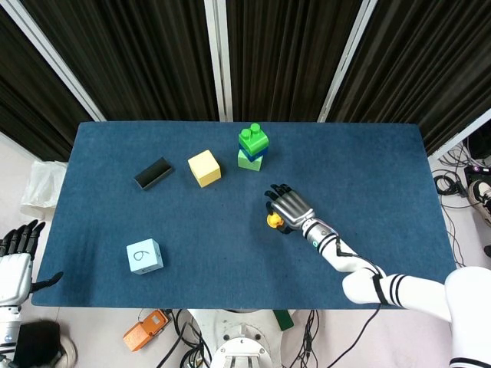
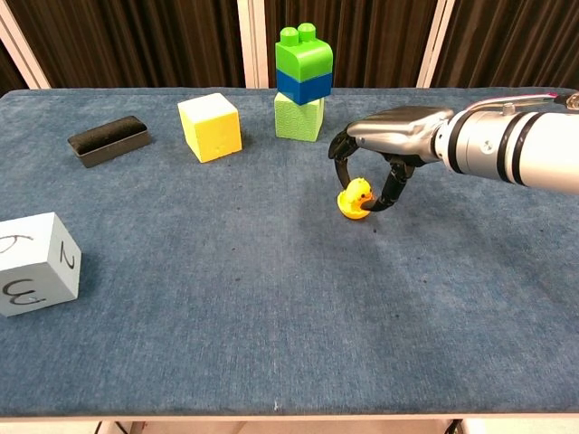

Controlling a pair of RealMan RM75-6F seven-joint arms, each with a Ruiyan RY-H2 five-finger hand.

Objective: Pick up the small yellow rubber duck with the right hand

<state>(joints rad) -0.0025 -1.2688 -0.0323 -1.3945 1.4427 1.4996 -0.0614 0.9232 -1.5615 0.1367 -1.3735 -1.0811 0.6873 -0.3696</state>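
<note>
- Blue cloth-covered table (image 1: 115,153) against dark pleated curtains (image 1: 138,54) with white vertical rails.
- Near table centre, slightly toward 4 o'clock: small yellow rubber duck (image 2: 358,193), sitting on a round yellow cap (image 2: 353,211).
- Right hand (image 2: 384,149) arched over the duck, dark fingertips (image 2: 387,197) curled down on both sides; touching or just beside, cannot tell for sure, so grip unclear.
- Same right hand (image 1: 290,207) in the head view, leaving most of the duck (image 1: 272,221) in view.
- At 12 o'clock from the duck: green-and-blue block stack (image 2: 302,81) on a pale green base.
- At 10 o'clock: yellow cube (image 2: 210,127); further left, black oblong tray (image 2: 109,140).
- At 8 o'clock, near the front left edge: pale blue cube (image 2: 34,264) with handwritten "6" on top in the head view, other numerals on its sides.
- Left hand (image 1: 17,257) off the table's left edge, fingers spread, grasping nothing.
</note>
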